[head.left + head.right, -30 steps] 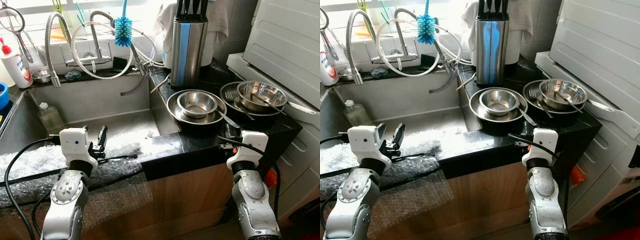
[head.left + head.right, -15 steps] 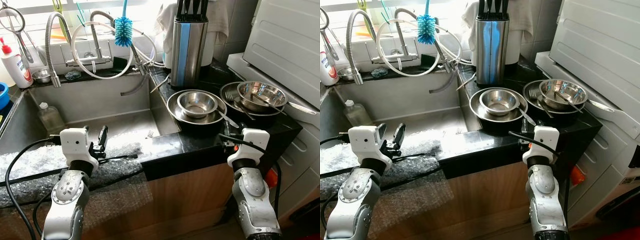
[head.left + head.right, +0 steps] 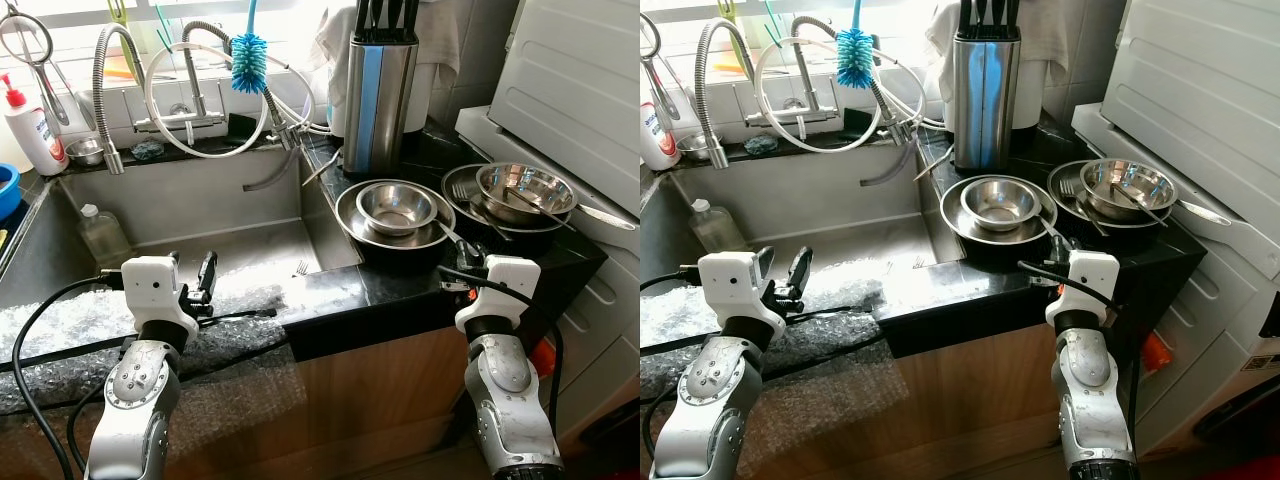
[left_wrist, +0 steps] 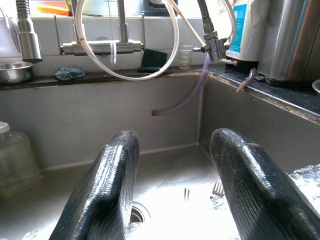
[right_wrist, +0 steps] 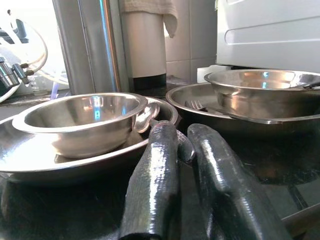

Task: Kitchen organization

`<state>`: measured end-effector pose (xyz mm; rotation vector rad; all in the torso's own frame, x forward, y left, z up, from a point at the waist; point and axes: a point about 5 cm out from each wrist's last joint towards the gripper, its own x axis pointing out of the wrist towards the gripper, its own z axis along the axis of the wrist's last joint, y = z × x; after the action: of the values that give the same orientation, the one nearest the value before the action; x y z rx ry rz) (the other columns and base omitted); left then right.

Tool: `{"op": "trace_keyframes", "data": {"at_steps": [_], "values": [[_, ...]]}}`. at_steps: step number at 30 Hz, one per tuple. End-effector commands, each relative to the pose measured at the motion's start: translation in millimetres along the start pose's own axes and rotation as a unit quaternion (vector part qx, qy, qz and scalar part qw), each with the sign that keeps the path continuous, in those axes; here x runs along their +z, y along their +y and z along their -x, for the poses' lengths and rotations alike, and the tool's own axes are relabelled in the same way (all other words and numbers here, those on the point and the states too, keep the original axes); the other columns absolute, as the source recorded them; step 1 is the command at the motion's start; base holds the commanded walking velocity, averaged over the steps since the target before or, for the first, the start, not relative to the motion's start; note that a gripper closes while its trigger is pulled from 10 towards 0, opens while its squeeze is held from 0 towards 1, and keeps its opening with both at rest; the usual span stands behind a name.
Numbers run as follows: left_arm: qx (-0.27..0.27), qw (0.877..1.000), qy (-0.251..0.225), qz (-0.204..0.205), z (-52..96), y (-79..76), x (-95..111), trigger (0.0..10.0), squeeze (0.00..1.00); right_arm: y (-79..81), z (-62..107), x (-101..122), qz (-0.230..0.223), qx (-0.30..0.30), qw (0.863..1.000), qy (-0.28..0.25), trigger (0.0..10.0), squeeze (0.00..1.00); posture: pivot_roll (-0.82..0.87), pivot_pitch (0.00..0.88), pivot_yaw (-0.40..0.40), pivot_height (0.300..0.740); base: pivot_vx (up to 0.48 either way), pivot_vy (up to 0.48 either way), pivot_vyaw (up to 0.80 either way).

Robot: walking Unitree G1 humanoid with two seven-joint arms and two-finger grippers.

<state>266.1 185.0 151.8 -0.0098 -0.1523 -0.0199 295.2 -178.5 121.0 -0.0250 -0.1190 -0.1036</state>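
Right gripper (image 5: 182, 165) is sitting low on the black stone countertop (image 3: 400, 285), its two long black fingers (image 5: 155, 180) pressed nearly together around what seems to be the handle of a steel spoon (image 5: 150, 117); the contact is partly hidden, so whether it is truly clamping the handle is a guess. The spoon's bowl is leaning on the rim of the small stainless steel bowl (image 3: 396, 206), which is nesting inside the wide shallow steel plate (image 3: 352, 222); the handle is sticking out toward the counter edge, likely why the gripper is approaching from the front and low.

Largest of what surrounds it, the stainless steel sink basin (image 3: 180, 215) is lying to the robot's left, with bubble wrap (image 3: 70, 320) draped over its front edge. Left gripper (image 4: 172, 190) is hovering over that edge with fingers spread wide and nothing between them, pointing into the basin, where a small fork (image 4: 217, 188) is lying.

Behind the plates, a tall steel knife block (image 3: 378, 90) is standing upright. Just to its right, a second steel bowl (image 3: 523, 190) is resting in a dark pan (image 3: 470, 210) with a fork and another utensil inside.
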Motion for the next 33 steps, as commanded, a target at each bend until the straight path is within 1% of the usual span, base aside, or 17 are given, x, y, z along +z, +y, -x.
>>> {"op": "trace_keyframes", "data": {"at_steps": [1,15,19,20,24,25,26,27,30,33], "values": [[0.0,1.0,0.003,-0.005,-2.1,-1.0,-1,10.0,0.0,-0.9,-2.5,5,-0.003,-0.005,1.0,-0.01,0.0,0.0,-0.15,0.0,0.01,0.74,0.0,0.0,0.0],[-0.001,1.0,0.002,-0.004,-2.2,-1.3,-1,10.0,0.0,-4.9,-6.7,17,0.005,-0.026,0.999,-0.038,0.0,0.0,-0.14,0.0,0.009,0.74,0.0,0.0,0.0],[-0.001,1.0,0.002,-0.004,-2.2,-1.5,-1,10.0,0.0,-2.2,-7.7,21,0.006,-0.014,0.999,-0.049,0.0,0.0,-0.14,0.0,0.007,0.74,0.0,0.0,0.0],[0.0,1.0,0.001,-0.004,-2.3,-1.6,-1,10.0,0.0,1.8,-8.2,25,0.013,0.001,0.998,-0.061,0.0,0.0,-0.14,0.0,0.007,0.74,0.0,0.0,0.0],[0.001,1.0,0.0,-0.004,-2.4,-1.9,-1,10.0,0.0,5.7,-8.9,31,0.009,0.013,0.997,-0.075,0.0,0.0,-0.14,0.0,0.006,0.74,0.0,0.0,0.0],[0.001,1.0,-0.001,-0.004,-2.5,-2.0,-1,10.0,0.0,7.2,-9.3,34,0.006,0.017,0.997,-0.081,7.8,0.0,-0.14,0.0,0.006,0.74,0.0,0.0,0.0],[0.001,1.0,-0.001,-0.004,-2.5,-2.0,-1,10.0,0.0,7.2,-9.3,34,0.006,0.017,0.997,-0.081,7.8,0.0,-0.14,0.0,0.006,0.74,0.0,0.0,0.0],[0.001,1.0,-0.002,-0.003,-2.8,-2.4,0,10.0,0.0,8.9,-10.5,40,0.002,0.022,0.995,-0.094,10.0,0.0,-0.14,0.0,0.005,0.74,0.0,0.0,0.0],[0.001,1.0,-0.005,-0.001,-4.2,-3.5,1,10.0,0.0,14.1,-13.5,61,-0.009,0.043,0.99,-0.133,10.0,0.0,-0.15,0.0,0.004,0.74,0.0,0.0,0.0],[-0.001,1.0,-0.007,0.0,-5.0,-4.7,1,10.0,0.0,20.6,-15.3,77,-0.019,0.064,0.985,-0.159,10.0,0.0,-0.15,0.0,0.004,0.74,0.0,0.0,0.0]]}}
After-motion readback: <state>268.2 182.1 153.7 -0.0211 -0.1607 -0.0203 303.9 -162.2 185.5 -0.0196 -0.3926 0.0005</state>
